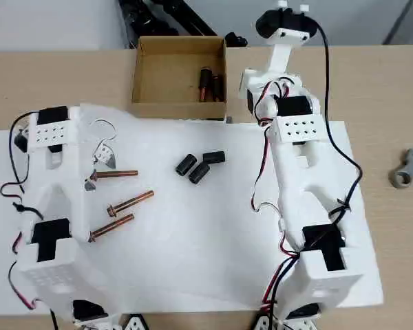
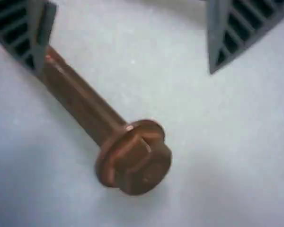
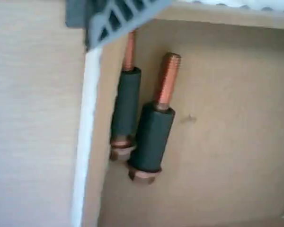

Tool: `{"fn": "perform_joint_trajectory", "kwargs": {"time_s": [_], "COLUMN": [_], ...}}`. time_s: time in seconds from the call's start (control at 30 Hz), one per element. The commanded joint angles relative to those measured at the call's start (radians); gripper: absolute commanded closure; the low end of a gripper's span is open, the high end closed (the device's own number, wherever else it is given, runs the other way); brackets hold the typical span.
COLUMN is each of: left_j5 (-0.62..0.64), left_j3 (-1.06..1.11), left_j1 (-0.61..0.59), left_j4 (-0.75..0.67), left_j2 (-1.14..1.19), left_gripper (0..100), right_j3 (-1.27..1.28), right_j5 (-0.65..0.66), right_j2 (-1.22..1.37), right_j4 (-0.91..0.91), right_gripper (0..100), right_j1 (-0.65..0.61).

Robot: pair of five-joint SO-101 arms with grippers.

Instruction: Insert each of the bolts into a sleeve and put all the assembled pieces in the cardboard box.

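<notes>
Three copper bolts lie on the white sheet: one (image 1: pixel 115 174) farthest back, a second (image 1: pixel 131 203) in the middle, a third (image 1: pixel 111 227) nearest. My left gripper (image 1: pixel 98 170) is open and straddles the head end of the farthest bolt (image 2: pixel 128 158); in its wrist view the gripper (image 2: pixel 125 64) has one finger (image 2: pixel 35 40) touching the shaft. Three black sleeves (image 1: pixel 199 172) lie loose mid-sheet. The cardboard box (image 1: pixel 179 108) holds two assembled pieces (image 3: pixel 151 137). My right gripper (image 1: pixel 248 81) hangs at the box's right wall.
The white sheet (image 1: pixel 193 247) covers most of the table between the two arms. A grey plastic part (image 1: pixel 406 168) lies on bare wood at the far right. Black equipment (image 1: pixel 165 17) sits behind the box, beyond the table's far edge.
</notes>
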Motion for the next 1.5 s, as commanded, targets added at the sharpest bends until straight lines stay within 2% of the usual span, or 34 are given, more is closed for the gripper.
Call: {"fn": "perform_joint_trajectory", "kwargs": {"time_s": [0.0, 0.13, 0.37, 0.57, 0.77, 0.97, 1.1, 1.47], "left_j5": [0.003, 0.003, 0.002, -0.063, -0.103, -0.109, -0.163, -0.39], "left_j3": [-0.036, -0.036, -0.051, -0.067, -0.114, -0.185, -0.214, -0.243], "left_j1": [0.002, 0.003, 0.008, 0.005, 0.006, 0.014, 0.028, 0.12], "left_j4": [-0.02, -0.071, -0.074, -0.074, -0.032, 0.04, 0.06, 0.077], "left_j2": [0.005, 0.074, 0.193, 0.193, 0.173, 0.064, -0.044, -0.488], "left_gripper": [79, 79, 79, 91, 97, 97, 98, 99], "right_j3": [-0.009, -0.002, 0.061, 0.061, 0.061, 0.061, 0.061, 0.058], "right_j5": [-0.009, -0.009, -0.009, -0.009, -0.009, -0.009, -0.011, -0.302], "right_j2": [-0.058, -0.058, -0.067, -0.067, -0.067, -0.068, -0.07, -0.113], "right_j4": [0.004, -0.001, -0.005, -0.005, -0.005, -0.005, 0.005, 0.274], "right_gripper": [82.7, 82.7, 82.7, 82.7, 82.7, 82.7, 82.7, 82.7], "right_j1": [-0.001, -0.001, -0.001, -0.001, -0.001, -0.005, -0.021, -0.214]}}
